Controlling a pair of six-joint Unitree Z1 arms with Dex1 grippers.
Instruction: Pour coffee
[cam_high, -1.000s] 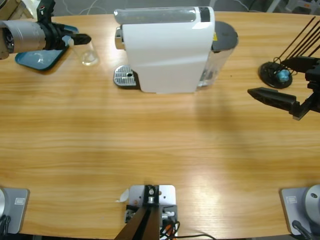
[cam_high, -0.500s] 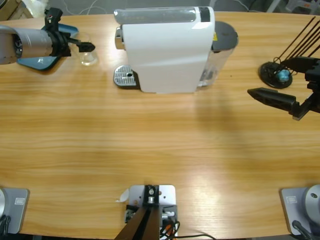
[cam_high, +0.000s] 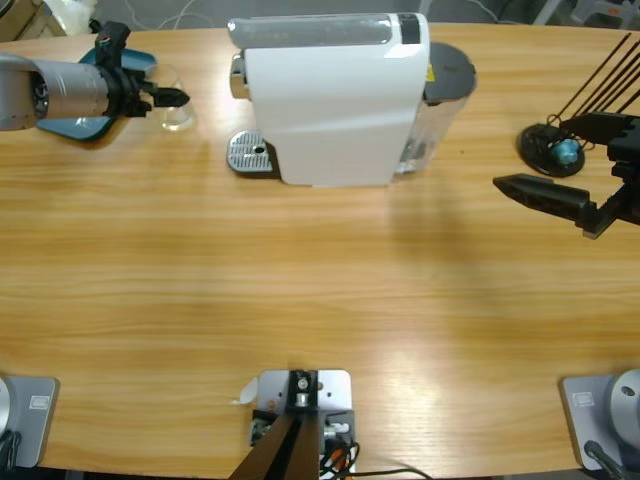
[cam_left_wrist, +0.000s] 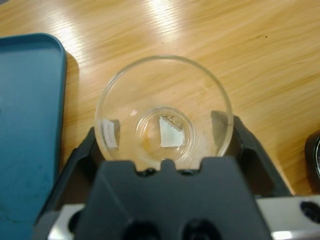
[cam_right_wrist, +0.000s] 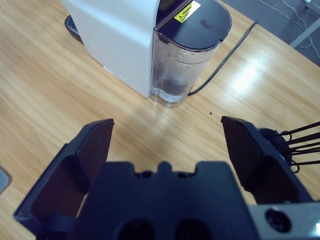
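Left gripper (cam_high: 170, 97): upper left of the high view; jaws stand on either side of the clear glass cup (cam_left_wrist: 164, 115), apparently closed on its walls
Glass cup: upright on the worktop (cam_high: 300, 280), just beside the blue tray (cam_left_wrist: 27, 125) and well apart from the drip grate (cam_high: 250, 153)
Coffee: none visible; the cup bottom looks dry, with only a pale reflection in it
Coffee machine (cam_high: 335, 95): upper middle of the high view, water tank (cam_right_wrist: 185, 60) at its right side
Right gripper (cam_right_wrist: 167, 150): right edge of the high view, jaws wide apart, holding nothing
Capsule (cam_high: 567, 152): blue, on the black stand at far right
Risk: thin smooth glass could slip or tip in a light grip, and a cup set off-centre under the spout would let coffee miss it
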